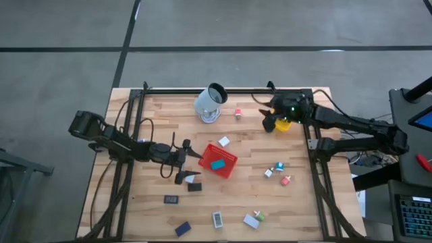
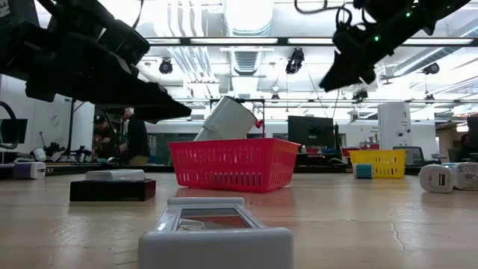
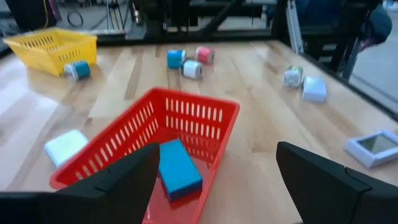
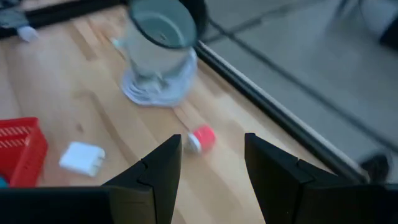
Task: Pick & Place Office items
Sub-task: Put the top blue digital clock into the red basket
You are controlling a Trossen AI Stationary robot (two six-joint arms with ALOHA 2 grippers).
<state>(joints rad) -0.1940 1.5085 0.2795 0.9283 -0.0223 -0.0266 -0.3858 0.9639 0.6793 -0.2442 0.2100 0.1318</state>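
Note:
The office items lie scattered on the wooden table. A teal block [image 3: 178,168] rests flat in the tilted red mesh tray [image 1: 217,160], and a white block [image 1: 224,142] lies on the table beside the tray. A small pink-red piece [image 4: 200,138] lies near the overturned pale cup [image 1: 210,102]. My left gripper [image 1: 183,160] hovers open just left of the red tray, which shows between its fingers in the left wrist view [image 3: 216,155]. My right gripper [image 1: 268,121] is open above the table beside the yellow tray [image 1: 283,124], and the pink-red piece shows beyond its fingers [image 4: 211,144].
Three small pieces [image 1: 278,172] sit on the table's right side. Black [image 1: 171,199], dark blue [image 1: 182,229], grey-framed [image 1: 217,219], white [image 1: 252,221] and green [image 1: 260,216] items lie along the near edge. A black block [image 1: 194,183] lies near the left gripper.

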